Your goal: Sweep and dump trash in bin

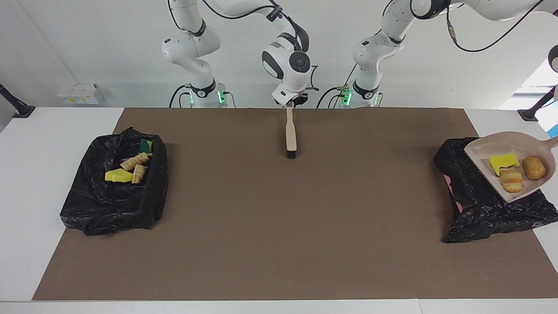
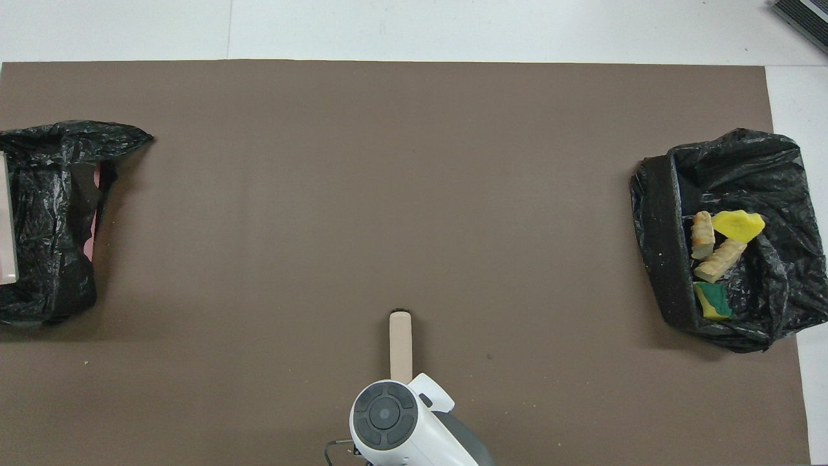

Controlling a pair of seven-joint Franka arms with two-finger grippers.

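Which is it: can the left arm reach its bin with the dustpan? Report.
Probably yes: the dustpan hangs over the black bin at the left arm's end of the table, with nothing seen between them.

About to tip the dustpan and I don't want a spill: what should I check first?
1. Is the dustpan over the bin at the left arm's end: ok, it hangs tilted above it.
2. Load aboard: ok, the yellow sponge, croissant piece and bread roll lie in the pan.
3. Hold of the left gripper on the handle: cannot tell, it is out of frame.
4. Are the right gripper and the brush out of the way: ok, both are at mid-table, apart from the dustpan.
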